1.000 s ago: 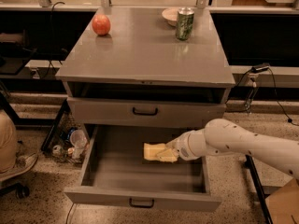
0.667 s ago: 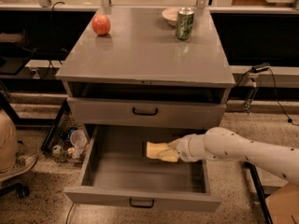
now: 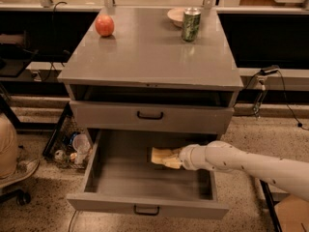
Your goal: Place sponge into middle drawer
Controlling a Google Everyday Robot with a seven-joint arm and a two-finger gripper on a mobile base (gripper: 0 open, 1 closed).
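Cabinet (image 3: 145, 57) fills the view, with the drawer (image 3: 120, 182) standing open at 6 o'clock. The arm (image 3: 241, 162) reaches in from 4 o'clock across the drawer's right wall. The gripper (image 3: 171, 158) hangs inside the drawer, toward 1 o'clock of the floor's middle. Its fingers are opening around the sponge (image 3: 158, 154), which sticks out toward 9 o'clock. On top, the can (image 3: 190, 24) stands at 1 o'clock and the apple (image 3: 104, 25) at 11.

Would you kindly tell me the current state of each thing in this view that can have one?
middle drawer: pulled open.
upper drawer: closed.
sponge: being released onto the middle drawer's floor.
gripper: opening around the sponge, inside the middle drawer.
green can: upright on the cabinet top.
apple: resting on the cabinet top.
bowl: upright, behind the green can.
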